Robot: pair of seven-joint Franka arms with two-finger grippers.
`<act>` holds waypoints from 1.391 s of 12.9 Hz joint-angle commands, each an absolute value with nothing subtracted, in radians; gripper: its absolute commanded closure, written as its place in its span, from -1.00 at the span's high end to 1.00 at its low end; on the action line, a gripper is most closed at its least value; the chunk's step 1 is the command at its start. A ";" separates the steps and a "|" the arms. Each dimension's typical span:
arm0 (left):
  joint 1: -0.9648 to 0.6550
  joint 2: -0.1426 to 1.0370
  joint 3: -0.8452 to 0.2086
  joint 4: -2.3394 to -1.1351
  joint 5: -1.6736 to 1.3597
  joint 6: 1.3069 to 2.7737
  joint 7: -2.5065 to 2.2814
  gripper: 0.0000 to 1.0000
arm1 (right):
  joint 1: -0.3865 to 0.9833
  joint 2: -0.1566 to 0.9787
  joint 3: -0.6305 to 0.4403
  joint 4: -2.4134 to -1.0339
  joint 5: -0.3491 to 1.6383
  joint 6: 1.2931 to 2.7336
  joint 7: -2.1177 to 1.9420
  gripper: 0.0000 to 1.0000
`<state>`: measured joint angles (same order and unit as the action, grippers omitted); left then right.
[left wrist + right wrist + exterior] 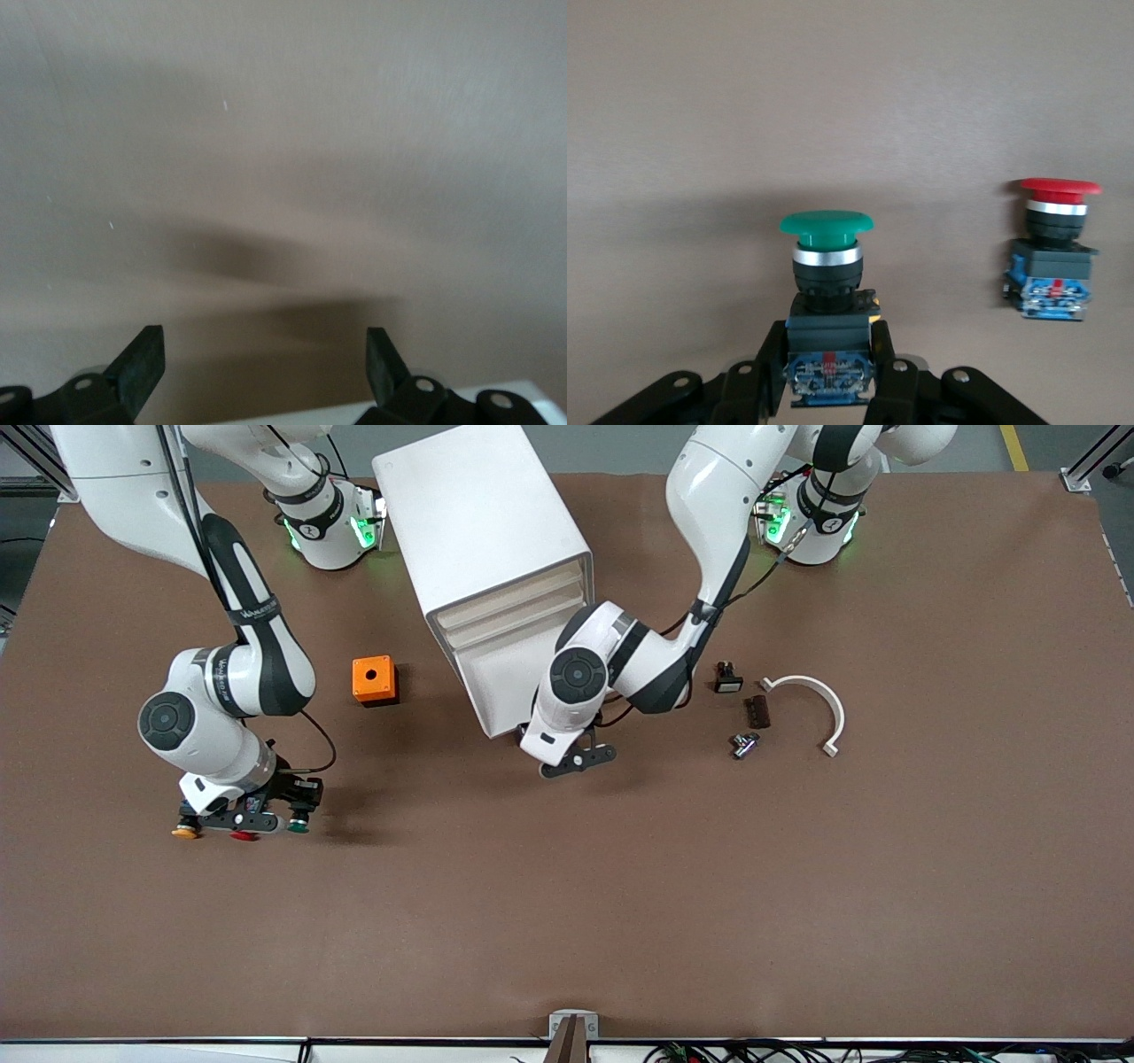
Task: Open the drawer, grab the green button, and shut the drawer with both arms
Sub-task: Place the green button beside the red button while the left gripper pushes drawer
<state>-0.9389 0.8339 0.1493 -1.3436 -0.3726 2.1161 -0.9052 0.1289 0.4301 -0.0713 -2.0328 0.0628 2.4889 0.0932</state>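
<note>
The green-capped button (826, 226) has a black body and a bluish rear block. My right gripper (830, 372) is shut on that block. In the front view this gripper (292, 808) is low over the table near the right arm's end, with the green button (298, 826) in it. The white cabinet (483, 531) stands at the middle, and a white drawer (509, 682) stands pulled out of it. My left gripper (576, 762) is open and empty just in front of that drawer. In the left wrist view its fingers (142, 367) stand wide apart over bare table.
A red-capped button (241, 835) and a yellow-capped button (184, 832) lie beside the green one; the red one also shows in the right wrist view (1052, 257). An orange box (375, 680) sits beside the cabinet. A white curved piece (819, 700) and small parts (744, 744) lie toward the left arm's end.
</note>
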 commanded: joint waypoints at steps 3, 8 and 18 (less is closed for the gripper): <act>-0.969 0.811 0.115 -1.382 -0.402 2.128 -0.952 1.00 | 0.087 0.459 -0.052 -2.048 0.067 2.529 0.067 -1.00; -0.973 0.808 0.014 -1.396 -0.402 2.126 -1.075 1.00 | 0.094 0.494 -0.052 -2.048 0.074 2.536 0.081 -1.00; -0.959 0.805 -0.041 -1.398 -0.400 2.125 -1.190 1.00 | 0.084 0.422 -0.054 -1.938 0.072 2.274 0.080 1.00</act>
